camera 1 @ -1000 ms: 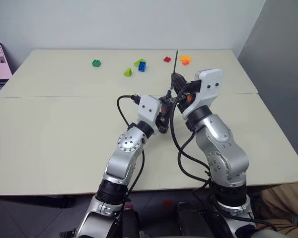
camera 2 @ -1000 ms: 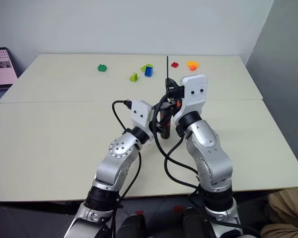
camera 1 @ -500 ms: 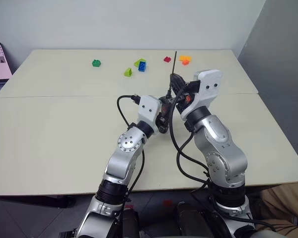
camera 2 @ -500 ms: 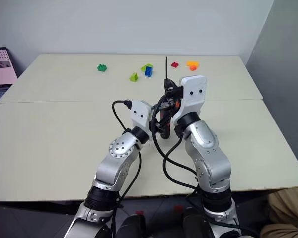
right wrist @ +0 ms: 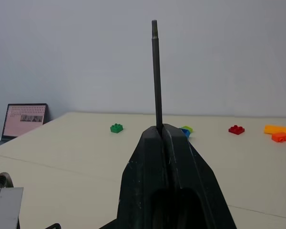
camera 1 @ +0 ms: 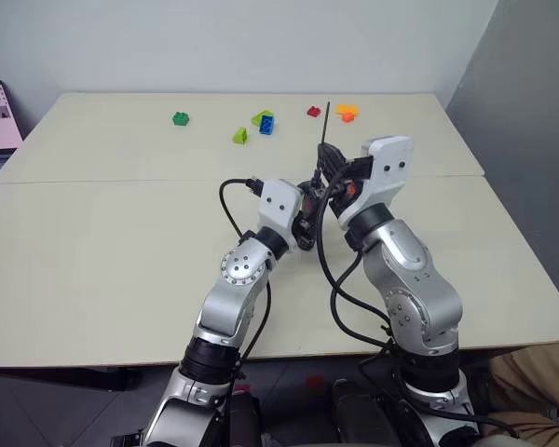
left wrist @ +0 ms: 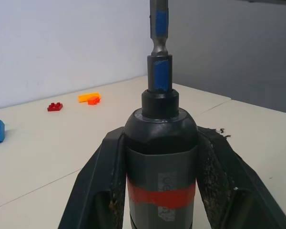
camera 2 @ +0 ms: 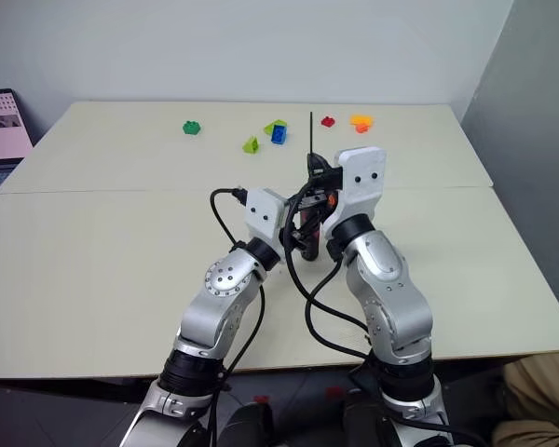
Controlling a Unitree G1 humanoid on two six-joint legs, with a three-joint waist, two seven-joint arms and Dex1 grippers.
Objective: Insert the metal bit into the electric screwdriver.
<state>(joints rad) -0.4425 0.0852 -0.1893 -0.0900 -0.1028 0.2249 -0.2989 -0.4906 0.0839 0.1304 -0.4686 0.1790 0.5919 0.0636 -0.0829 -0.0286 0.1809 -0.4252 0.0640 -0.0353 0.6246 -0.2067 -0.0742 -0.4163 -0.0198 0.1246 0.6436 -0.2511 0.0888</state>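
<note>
your right gripper (right wrist: 163, 131) has its 2 fingers pressed together on the metal bit (right wrist: 156, 71), pinching it near the lower end so most of the thin rod stands free above the fingertips. it looks stiff, light and smooth, so it could pivot or slide in that narrow pinch; a hold closer to the middle would likely steady it. your left gripper (left wrist: 159, 157) clamps the electric screwdriver (left wrist: 160, 157) around its barrel, by the red band, above the table (camera 1: 121, 242). that tool looks rigid and heavier; the barrel is the sound place to hold it.
</note>
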